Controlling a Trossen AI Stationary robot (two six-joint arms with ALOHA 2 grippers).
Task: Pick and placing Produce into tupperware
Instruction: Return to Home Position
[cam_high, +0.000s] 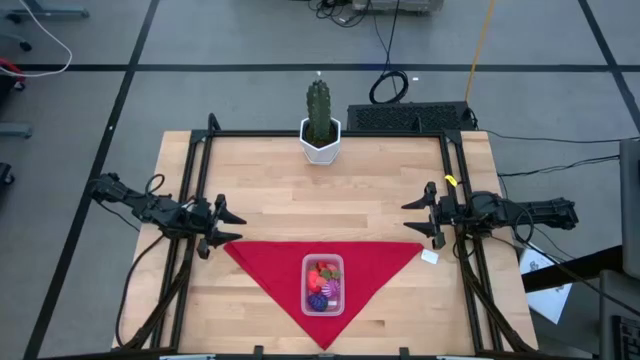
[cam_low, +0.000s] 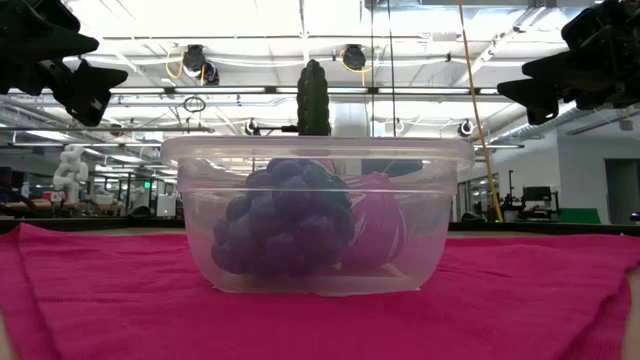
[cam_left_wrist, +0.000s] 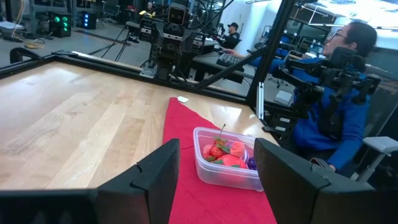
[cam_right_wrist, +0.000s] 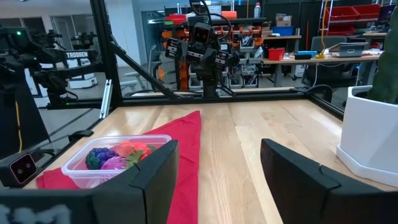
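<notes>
Light wooden tabletop inside a black frame, on a grey floor with dark lines. At the middle of one long edge, a green cactus upright in a white pot. Against the opposite long edge, a red cloth spread flat as a triangle, tip toward that edge. On the middle of the cloth, the tupperware, upright, without lid. Inside it all the produce in one heap: red and pink pieces, a dark purple bumpy one at the wall away from the cactus.

Left gripper raised over the left edge, near the cloth's corner, fingers apart and holding nothing. Right gripper over the right edge at similar height, fingers also apart, nothing between. Small white tag by the cloth's right corner. Wide bare wood between both grippers and the cactus.

Beyond the table, a workshop with benches, other robot arms and ceiling lamps; past the right side, a seated person in blue.
</notes>
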